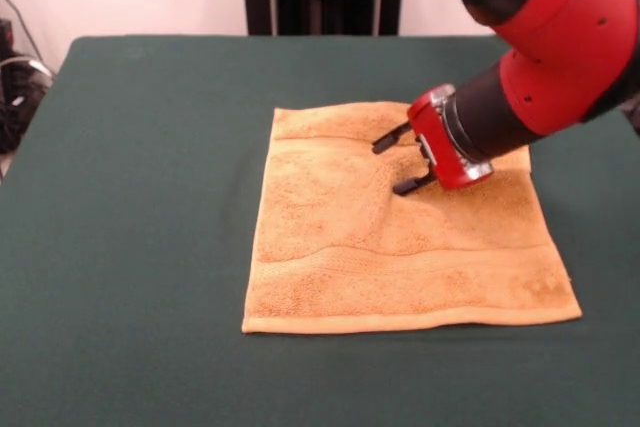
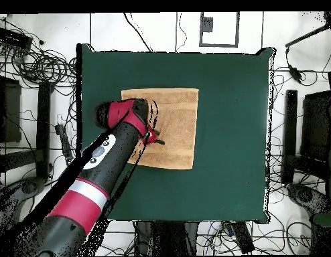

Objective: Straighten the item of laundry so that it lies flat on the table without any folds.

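On the green tabletop (image 1: 130, 247), the orange towel (image 1: 400, 267) lies spread near centre, with a slight ridge across its middle. Above its far half, the end effector (image 1: 398, 162) hovers with fingers apart, apparently grasping nothing.

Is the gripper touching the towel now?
Touching, it seems: in the front view, the gripper's lower fingertip meets the towel.
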